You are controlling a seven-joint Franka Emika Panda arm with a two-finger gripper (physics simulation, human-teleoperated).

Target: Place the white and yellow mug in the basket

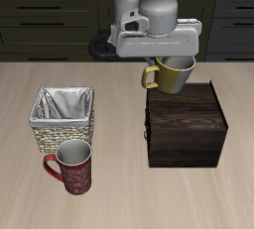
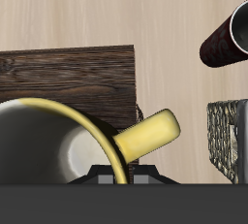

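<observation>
The white and yellow mug [image 1: 174, 74] hangs in my gripper [image 1: 170, 58], just above the back edge of the dark brown wooden box [image 1: 186, 125]. The gripper is shut on the mug's rim. In the wrist view the mug [image 2: 58, 141] fills the near field, its yellow handle [image 2: 147, 136] sticking out sideways toward the basket [image 2: 227, 139]. The basket [image 1: 63, 119], woven tan with grey-white lining, stands on the table beside the box, apart from the mug and empty.
A dark red patterned mug [image 1: 71, 168] stands upright just in front of the basket, nearer the table's front edge; it shows in the wrist view [image 2: 228, 36] too. The wooden box [image 2: 68, 73] lies right under the held mug.
</observation>
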